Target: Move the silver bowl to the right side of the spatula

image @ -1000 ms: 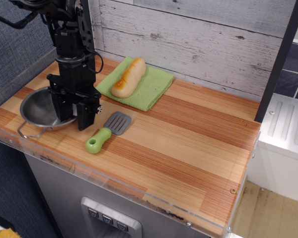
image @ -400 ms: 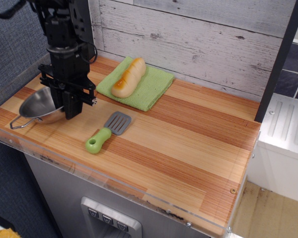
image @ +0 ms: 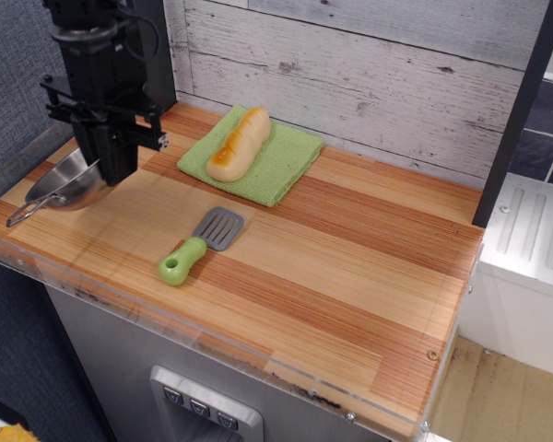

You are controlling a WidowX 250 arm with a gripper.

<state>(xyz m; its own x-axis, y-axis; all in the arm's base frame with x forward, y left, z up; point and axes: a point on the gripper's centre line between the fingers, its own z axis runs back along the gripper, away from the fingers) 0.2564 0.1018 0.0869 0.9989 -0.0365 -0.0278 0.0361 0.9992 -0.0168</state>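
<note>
The silver bowl (image: 63,186) hangs tilted at the far left of the wooden counter, its wire handle (image: 23,214) pointing down-left. My gripper (image: 111,171) is shut on the bowl's right rim and holds it lifted off the counter. The spatula (image: 203,241), with a grey slotted blade and a lime-green handle, lies flat on the counter to the right of the bowl and gripper, well apart from them.
A green cloth (image: 281,166) with a bread roll (image: 238,144) lies behind the spatula near the plank wall. The counter (image: 350,276) has a clear plastic front edge. A dark post stands at the right end.
My gripper has risen and moved back-left, taking the bowl with it. The bowl has come off the counter and now hangs tilted. The spatula has not moved.
</note>
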